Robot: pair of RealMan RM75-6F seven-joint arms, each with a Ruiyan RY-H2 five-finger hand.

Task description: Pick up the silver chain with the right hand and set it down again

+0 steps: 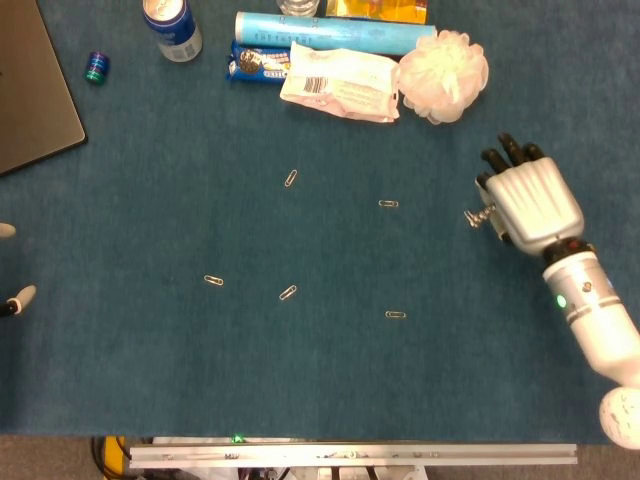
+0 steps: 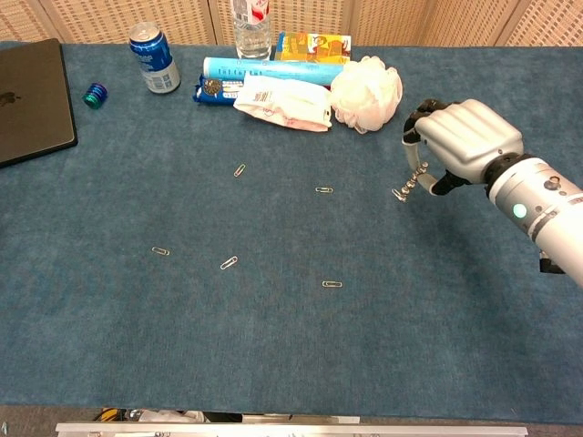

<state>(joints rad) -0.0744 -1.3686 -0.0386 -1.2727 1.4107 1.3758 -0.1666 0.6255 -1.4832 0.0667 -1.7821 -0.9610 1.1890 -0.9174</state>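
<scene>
My right hand (image 1: 528, 200) (image 2: 460, 141) is at the right side of the blue table, fingers curled, holding the silver chain (image 1: 478, 216) (image 2: 407, 186). The chain is short and beaded; it hangs from the hand's left side, its lower end lifted off the cloth. At the left edge of the head view only two pale fingertips (image 1: 14, 298) of my left hand show; its state is hidden.
Several paper clips (image 1: 288, 293) lie scattered mid-table. Along the far edge sit a white bath pouf (image 1: 443, 61), snack packets (image 1: 338, 82), a blue tube (image 1: 330, 32), a soda can (image 1: 172, 26) and a small blue cap (image 1: 96, 66). A dark laptop (image 1: 30, 90) lies far left.
</scene>
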